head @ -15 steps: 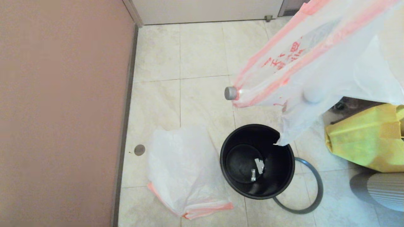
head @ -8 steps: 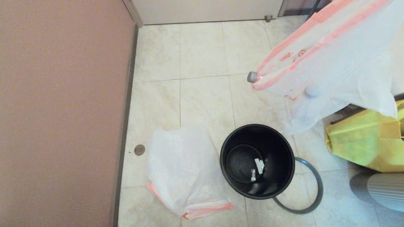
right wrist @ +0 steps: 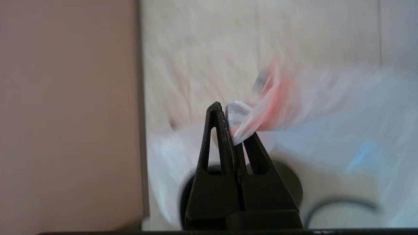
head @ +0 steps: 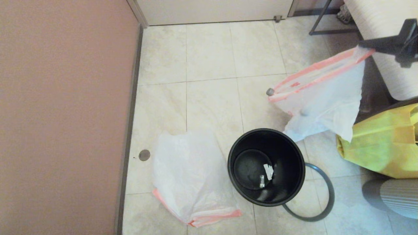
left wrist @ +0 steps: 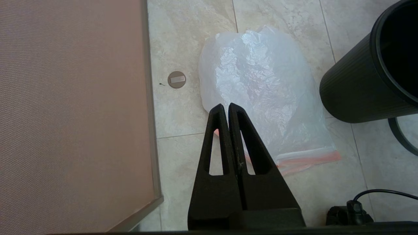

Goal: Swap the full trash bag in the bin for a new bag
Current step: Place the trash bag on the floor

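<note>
Since the earlier frames the full bag (head: 321, 98) has swung away from the camera toward 2 o'clock, uncovering the bin mouth; a grey bottle cap (head: 270, 91) pokes out at the low end of its hem.

Nearest, at 6 to 7 o'clock, the new bag (head: 192, 176) lies flat on the tiled floor (head: 209, 55), pink-orange hem toward the robot. The left claw (left wrist: 226, 109) hovers above it, fingers clenched together on nothing.

Just beside the new bag, toward 5 o'clock, the bin (head: 266, 166) stands upright and unlined, with small scraps on its bottom. The grey hoop (head: 321, 202) lies on the floor against the bin's right side, partly hidden behind it.

At 3 to 4 o'clock a yellow bag (head: 382, 147) sits on the floor.

Farther out, at 2 o'clock, the full bag hangs clear of the floor, its lower corner just beyond the bin's far rim. The right claw (head: 362, 44) is clenched on the upper corner of the bag's hem; the right wrist view shows film pinched between the fingers (right wrist: 215, 130).

At 9 o'clock a brown panel (head: 65, 114) runs along the floor edge, with a round floor drain (head: 144, 155) near it.
</note>
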Tool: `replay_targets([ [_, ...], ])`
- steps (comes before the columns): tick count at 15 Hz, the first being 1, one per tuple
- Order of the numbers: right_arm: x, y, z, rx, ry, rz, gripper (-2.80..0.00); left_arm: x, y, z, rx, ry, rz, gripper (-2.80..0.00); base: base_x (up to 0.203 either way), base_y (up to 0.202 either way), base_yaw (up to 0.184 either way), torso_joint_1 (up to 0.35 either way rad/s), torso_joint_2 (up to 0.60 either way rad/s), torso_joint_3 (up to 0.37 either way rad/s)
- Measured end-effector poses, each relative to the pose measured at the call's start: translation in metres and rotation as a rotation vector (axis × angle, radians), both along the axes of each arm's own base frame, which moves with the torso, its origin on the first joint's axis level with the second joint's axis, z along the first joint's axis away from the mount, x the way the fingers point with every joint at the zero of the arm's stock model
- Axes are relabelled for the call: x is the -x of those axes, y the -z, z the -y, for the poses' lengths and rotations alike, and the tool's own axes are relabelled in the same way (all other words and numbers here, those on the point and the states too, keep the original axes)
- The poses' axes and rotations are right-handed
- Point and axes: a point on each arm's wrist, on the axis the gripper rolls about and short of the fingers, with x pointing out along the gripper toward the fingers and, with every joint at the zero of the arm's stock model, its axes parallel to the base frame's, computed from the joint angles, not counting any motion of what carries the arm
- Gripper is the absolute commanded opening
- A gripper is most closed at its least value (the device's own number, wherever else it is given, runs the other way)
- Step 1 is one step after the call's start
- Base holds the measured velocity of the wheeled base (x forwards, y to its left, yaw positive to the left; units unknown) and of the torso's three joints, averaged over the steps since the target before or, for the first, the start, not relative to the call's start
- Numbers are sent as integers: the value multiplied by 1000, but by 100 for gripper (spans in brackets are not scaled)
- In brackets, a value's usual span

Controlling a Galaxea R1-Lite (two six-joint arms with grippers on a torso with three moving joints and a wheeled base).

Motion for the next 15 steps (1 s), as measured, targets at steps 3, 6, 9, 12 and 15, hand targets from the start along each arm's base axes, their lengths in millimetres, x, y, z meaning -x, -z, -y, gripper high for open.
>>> replay_targets([
  [3,-56,59,23,-3,-9,-139,-280,0,0,0,0,0,0,-280,0,0,0,0,0,0],
  [6,-95,119,39,-36,2,-287,-280,0,0,0,0,0,0,-280,0,0,0,0,0,0],
  [9,-115,164,46,-60,59,-415,-116,0,0,0,0,0,0,-280,0,0,0,0,0,0],
  [12,-117,180,45,-28,153,-503,0,0,0,0,0,0,0,-280,0,0,0,0,0,0],
  [15,-97,157,40,-20,175,-541,0,0,0,0,0,0,0,-280,0,0,0,0,0,0],
])
